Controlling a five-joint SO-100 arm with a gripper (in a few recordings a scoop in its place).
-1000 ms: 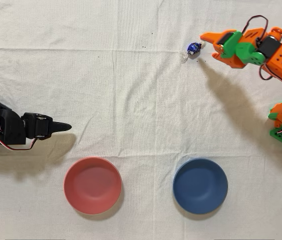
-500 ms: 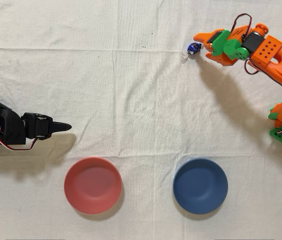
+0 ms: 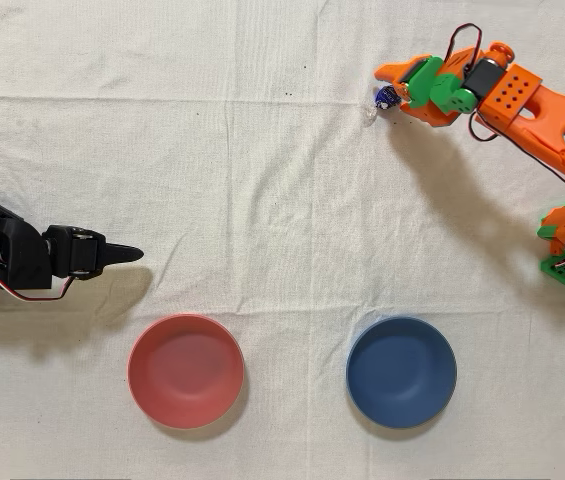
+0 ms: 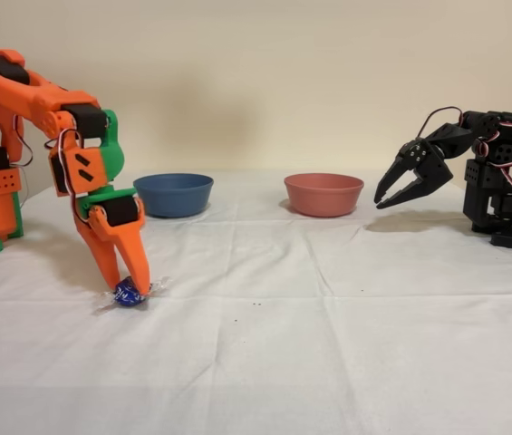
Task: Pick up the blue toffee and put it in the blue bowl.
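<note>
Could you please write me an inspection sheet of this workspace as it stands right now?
Surface: white creased cloth over the table, with a few small dark specks.
Job's things: blue toffee lying on the cloth, not lifted; blue bowl empty, well away from it.
Clutter: pink-red bowl, empty, beside the blue bowl.
Grippers: orange tool down at the toffee, tips on or against it; whether it is closed on the candy cannot be told. Black arm idle.
Cables: red and black wires loop over the orange arm; more run along the black arm.
Surroundings: plain beige wall behind the table.
</note>
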